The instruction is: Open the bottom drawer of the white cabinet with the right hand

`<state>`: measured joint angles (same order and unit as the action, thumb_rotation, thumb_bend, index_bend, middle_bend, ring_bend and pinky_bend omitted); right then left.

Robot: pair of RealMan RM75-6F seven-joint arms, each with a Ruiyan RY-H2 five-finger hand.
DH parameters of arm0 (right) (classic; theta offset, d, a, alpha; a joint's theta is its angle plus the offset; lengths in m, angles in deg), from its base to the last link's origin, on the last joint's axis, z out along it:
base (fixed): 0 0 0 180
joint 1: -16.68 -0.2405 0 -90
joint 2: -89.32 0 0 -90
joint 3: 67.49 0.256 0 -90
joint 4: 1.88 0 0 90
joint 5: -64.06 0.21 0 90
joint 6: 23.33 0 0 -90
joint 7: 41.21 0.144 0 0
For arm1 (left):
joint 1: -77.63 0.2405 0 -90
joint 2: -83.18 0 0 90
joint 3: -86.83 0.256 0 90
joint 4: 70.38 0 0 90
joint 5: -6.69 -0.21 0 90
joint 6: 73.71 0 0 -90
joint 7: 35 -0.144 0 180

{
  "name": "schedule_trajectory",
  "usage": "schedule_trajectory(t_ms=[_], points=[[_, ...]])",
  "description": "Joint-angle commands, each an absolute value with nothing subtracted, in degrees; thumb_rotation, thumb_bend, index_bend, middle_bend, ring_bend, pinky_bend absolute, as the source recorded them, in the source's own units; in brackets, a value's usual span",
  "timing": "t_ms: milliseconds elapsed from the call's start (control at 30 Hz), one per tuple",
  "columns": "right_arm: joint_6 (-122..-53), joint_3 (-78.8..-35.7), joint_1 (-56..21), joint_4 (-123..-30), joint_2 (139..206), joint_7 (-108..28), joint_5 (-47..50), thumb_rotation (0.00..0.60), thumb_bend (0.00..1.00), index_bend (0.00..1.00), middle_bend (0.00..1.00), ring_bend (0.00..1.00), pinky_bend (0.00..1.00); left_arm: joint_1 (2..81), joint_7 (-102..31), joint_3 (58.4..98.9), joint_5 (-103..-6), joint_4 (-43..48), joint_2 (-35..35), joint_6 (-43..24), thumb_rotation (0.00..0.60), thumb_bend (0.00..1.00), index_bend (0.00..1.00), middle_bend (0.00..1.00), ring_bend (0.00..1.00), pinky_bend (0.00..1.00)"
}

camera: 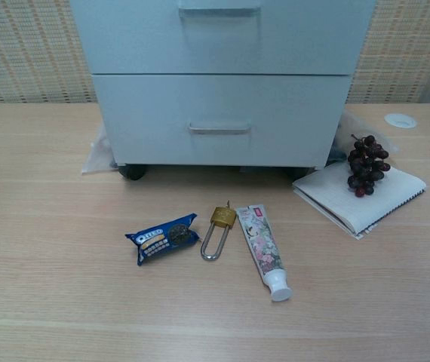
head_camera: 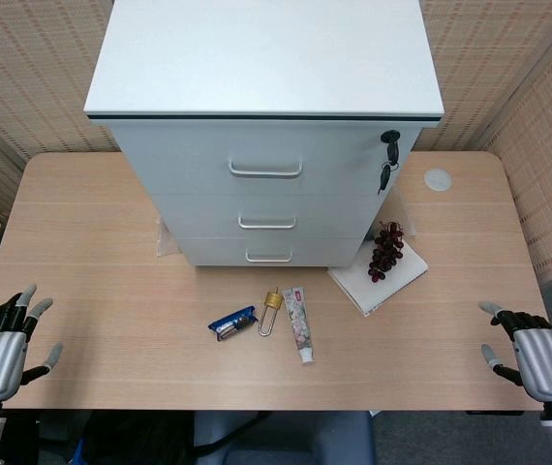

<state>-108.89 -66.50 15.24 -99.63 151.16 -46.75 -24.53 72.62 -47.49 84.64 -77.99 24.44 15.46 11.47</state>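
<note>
Starting from zero here: nothing of the task is done yet. The white cabinet point(head_camera: 266, 126) stands at the back middle of the worktop point(head_camera: 111, 291), and all three drawers sit flush. The bottom drawer point(head_camera: 268, 251) is closed, its handle point(head_camera: 268, 257) untouched; the chest view shows the same handle point(camera: 219, 129) low on the front panel, just above the casters.

Your right hand point(head_camera: 531, 351) rests at the near right edge of the worktop, well apart from the cabinet, fingers point(head_camera: 494, 310) spread and holding nothing. Your left hand point(head_camera: 3, 341) sits at the near left edge, likewise empty with its fingers apart. Neither hand shows in the chest view.

Everything is left: the reach, the hook on the handle, the pull.

Between you and the drawer lie a blue snack packet point(head_camera: 231, 324), a brass padlock point(head_camera: 270, 310) and a small tube point(head_camera: 298, 323). To the right, grapes point(head_camera: 386, 250) sit on a notebook point(head_camera: 378, 272) just beside the cabinet's corner. By my reading, a drawer pulled fully out may reach the padlock, so mind that clutter.
</note>
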Motion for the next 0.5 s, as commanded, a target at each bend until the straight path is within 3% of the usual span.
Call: schedule_trajectory(t_ms=[33, 500], points=[[-109.61, -66.29, 15.22, -99.39, 151.31, -46.45, -25.21, 0.6, 0.3, 0.25, 0.41, 0.36, 0.38, 72.62, -47.58, 84.66, -77.99, 24.49, 15.43, 11.47, 0.6, 0.31, 0.17, 0.04, 0.07, 0.13], [-110.61, -65.56, 13.82, -98.05, 152.76, -45.96, -28.35, 0.6, 0.3, 0.25, 0.41, 0.36, 0.38, 72.68, -47.79, 84.77, -78.18, 24.74, 15.41, 11.64, 0.6, 0.31, 0.17, 0.04, 0.07, 0.13]])
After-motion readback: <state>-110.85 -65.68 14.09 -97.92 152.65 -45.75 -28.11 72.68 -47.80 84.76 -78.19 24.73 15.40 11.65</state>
